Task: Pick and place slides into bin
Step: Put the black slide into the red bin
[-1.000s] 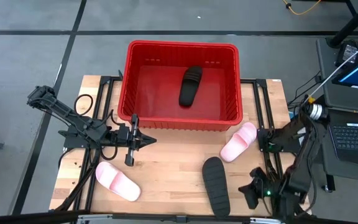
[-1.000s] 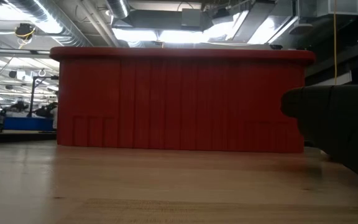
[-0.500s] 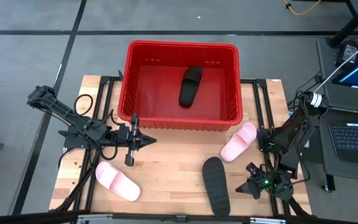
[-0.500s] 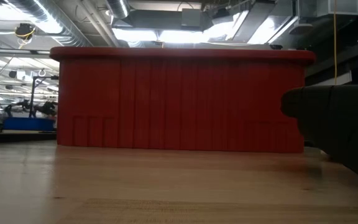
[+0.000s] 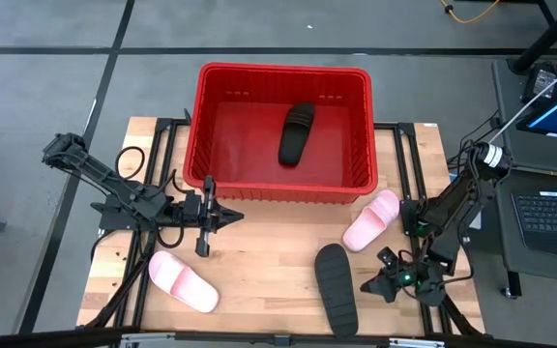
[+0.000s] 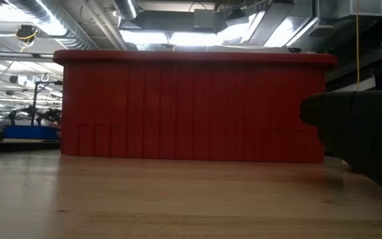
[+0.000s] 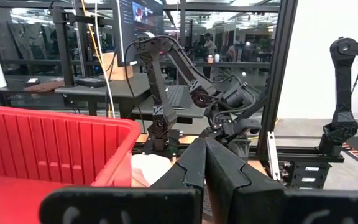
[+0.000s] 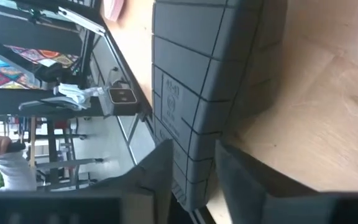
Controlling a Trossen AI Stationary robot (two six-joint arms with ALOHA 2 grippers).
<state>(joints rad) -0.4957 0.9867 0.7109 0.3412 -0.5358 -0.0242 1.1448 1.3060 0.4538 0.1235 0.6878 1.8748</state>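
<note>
The red bin stands at the table's far middle with one black slide lying flat inside. A second black slide lies on the table at the near right. One pink slide lies by the bin's right corner and another pink slide at the near left. My right gripper is open at the near black slide's right side. In the right wrist view this slide's ribbed dark surface reaches between the fingers. My left gripper hovers shut in front of the bin, pointing level. My right gripper's fingers hover above the black slide's edge, coming slanting down from the table's right. They do not touch it. The slide lies flat on the table.
The low view shows the bin's near wall and the dark slide at the right. Bare wood lies between the slides. A laptop sits on a stand beyond the table's right edge.
My right gripper has come down and toward the table's left, from the near right edge to the black slide's side. It has tipped, and its fingers now stand apart. The slides have kept their places.
</note>
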